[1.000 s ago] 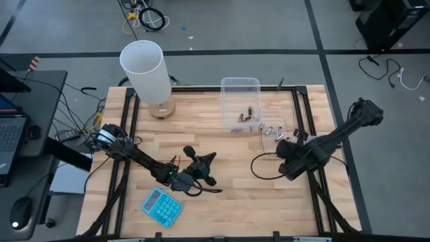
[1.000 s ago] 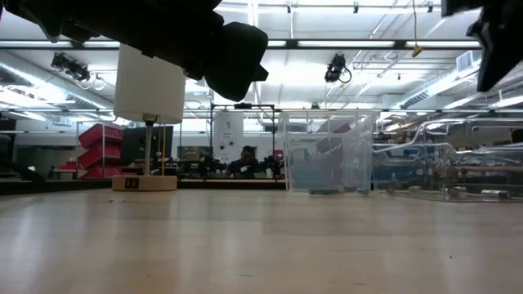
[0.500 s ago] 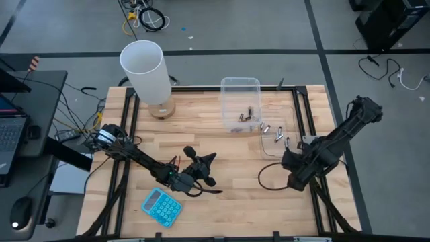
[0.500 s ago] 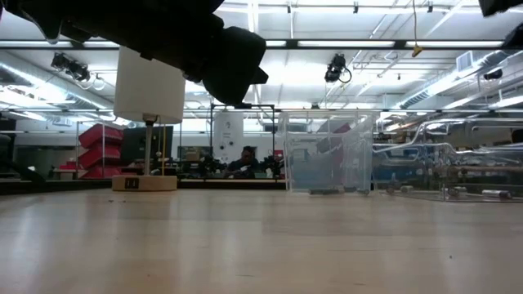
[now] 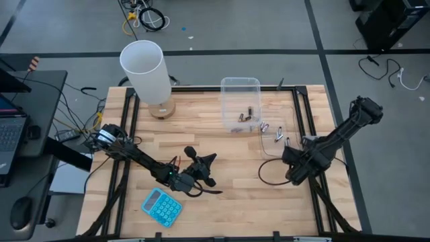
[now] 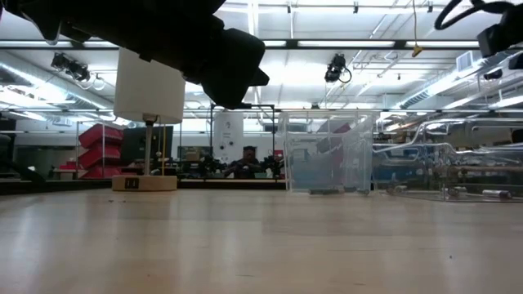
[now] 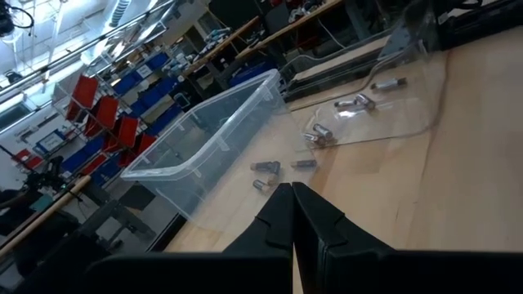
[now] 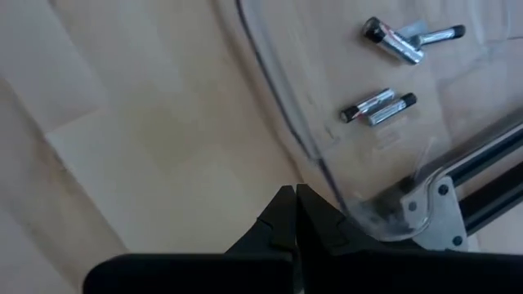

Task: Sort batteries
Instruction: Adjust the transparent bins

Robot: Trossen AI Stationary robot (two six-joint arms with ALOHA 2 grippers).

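1. The wooden table [image 5: 215, 144] is carrying everything.
2. A white lamp [image 5: 144, 70] is standing at the far left corner.
3. A clear tub [image 5: 240, 101] is sitting at the far edge, holding some batteries [image 5: 246, 116]; others are lying just beside it, to its right.
4. The left gripper [image 5: 209, 158], fingers clenched on nothing, is hovering mid-table near the blue calculator [image 5: 162, 206].
5. The right gripper [image 5: 285, 158], likewise clenched and empty, is hovering near the right edge.

**Two dark arms, cabled and slim**

Both arms are black, built of jointed tubular links. The left gripper [image 5: 201, 163] ends in tapered black fingers [image 7: 278, 216]; red wiring shows just behind it. A black cable loops beside the right gripper [image 5: 291, 173].
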